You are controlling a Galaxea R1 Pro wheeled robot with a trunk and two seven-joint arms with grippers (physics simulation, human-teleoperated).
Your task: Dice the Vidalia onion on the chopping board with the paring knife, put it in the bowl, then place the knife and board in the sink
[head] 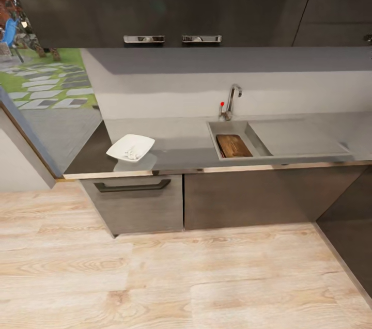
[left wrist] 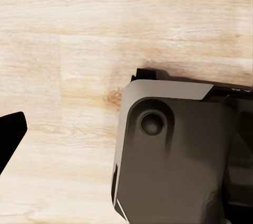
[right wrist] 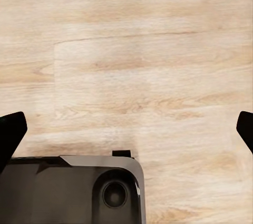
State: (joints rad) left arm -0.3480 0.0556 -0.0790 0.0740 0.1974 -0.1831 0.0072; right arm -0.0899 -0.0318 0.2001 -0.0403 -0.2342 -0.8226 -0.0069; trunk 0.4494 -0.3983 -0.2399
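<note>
Board is lying in the sink

Stiff wooden board [head: 233,145] is sitting in sink [head: 227,127], bowl [head: 130,147] at nine o'clock; right pincer [right wrist: 126,129] apart, left unclear.

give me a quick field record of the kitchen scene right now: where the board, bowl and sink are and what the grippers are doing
chopping board: lying in the sink basin
bowl: on the countertop, left of the sink, pale pieces inside
paring knife: cannot tell
faucet: behind the basin, red knob
left gripper: over wood floor, one dark finger in view
right gripper: open, over the floor, holding nothing
</note>
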